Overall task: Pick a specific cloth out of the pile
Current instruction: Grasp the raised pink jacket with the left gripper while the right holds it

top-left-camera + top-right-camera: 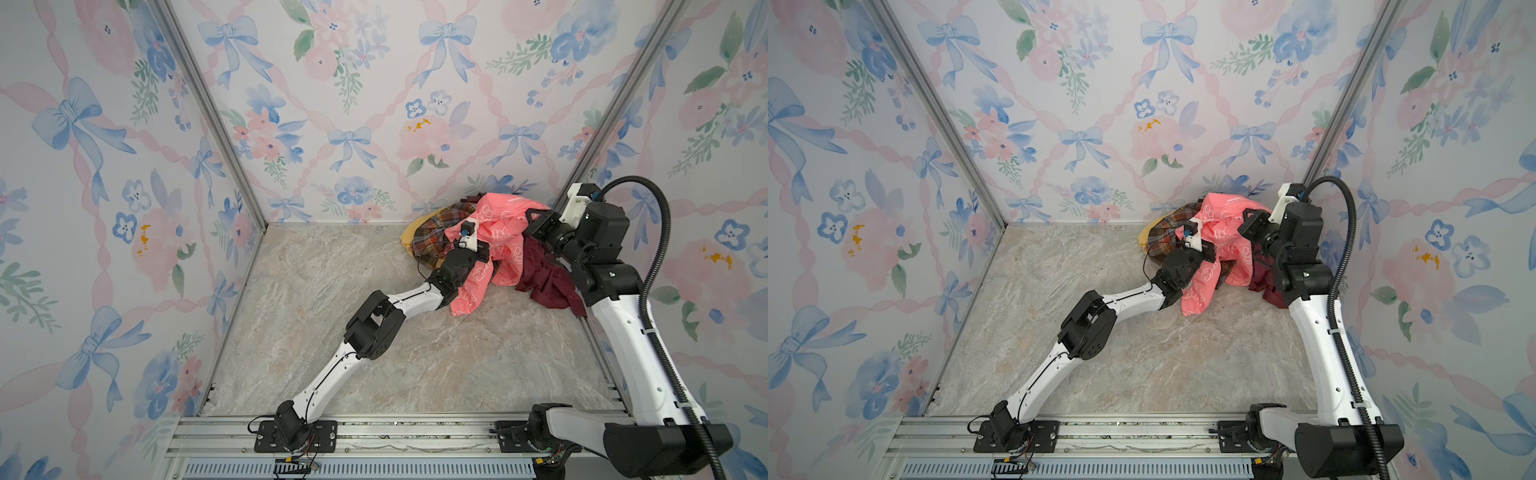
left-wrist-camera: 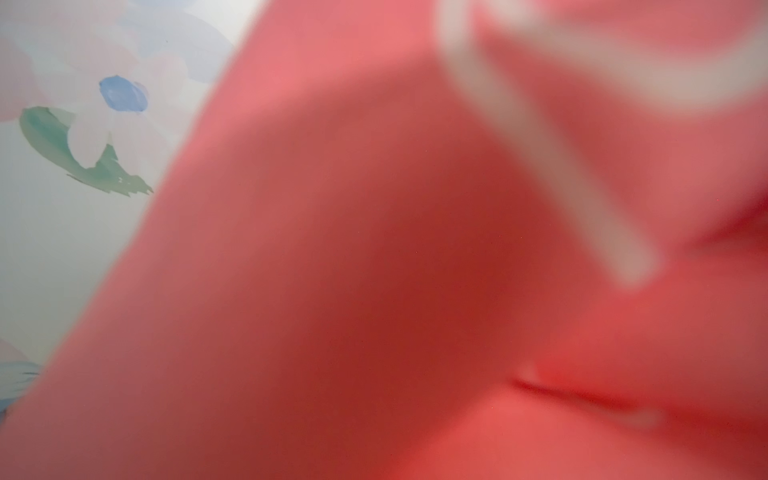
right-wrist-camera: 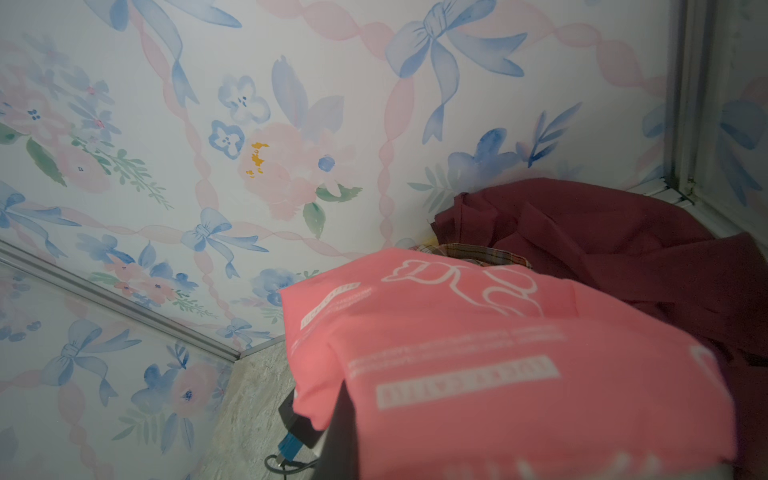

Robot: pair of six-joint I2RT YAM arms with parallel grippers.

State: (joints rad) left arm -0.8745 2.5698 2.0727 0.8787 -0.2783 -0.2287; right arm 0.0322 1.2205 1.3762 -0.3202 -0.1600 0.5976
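Located cloth point(image 1: 503, 241) right of centre in both top views, at the far edge of the bench point(image 1: 415, 353), close against the back wall point(image 1: 374, 104). Noted coral-pink fabric with white outline print, draped over the pile point(image 1: 432, 253), one lobe trailing down onto the bench at the heap's lower left.

Logged pile members:
- plaid shirt point(image 1: 446, 224), left of the cloth
- yellow garment point(image 1: 409, 241), at the heap's far left edge
- maroon garment point(image 1: 548, 282), at lower right, spilling onto the bench

Found left claw point(image 1: 484, 251) reaching in from lower left, clenched, tips buried in cloth point(image 1: 1229, 245) folds. Cannot confirm a pinch on fabric with the tips hidden. Checked left wrist view: frame filled almost wholly by blurred cloth point(image 2: 374, 291), with a white print stripe at upper right and a sliver of wallpaper point(image 2: 62, 228) at left.

Found right claw point(image 1: 536, 222) entering from the right, clenched on the cloth's upper edge, with fabric bunched high at the heap's top. Checked right wrist view:
- cloth point(image 3: 498, 353) spread across lower right, covering the claw, white label blocks printed on it
- maroon garment point(image 3: 602, 232) behind it at right
- strip of plaid shirt point(image 3: 486, 251) between the two
- wallpaper point(image 3: 208, 145) across the upper left
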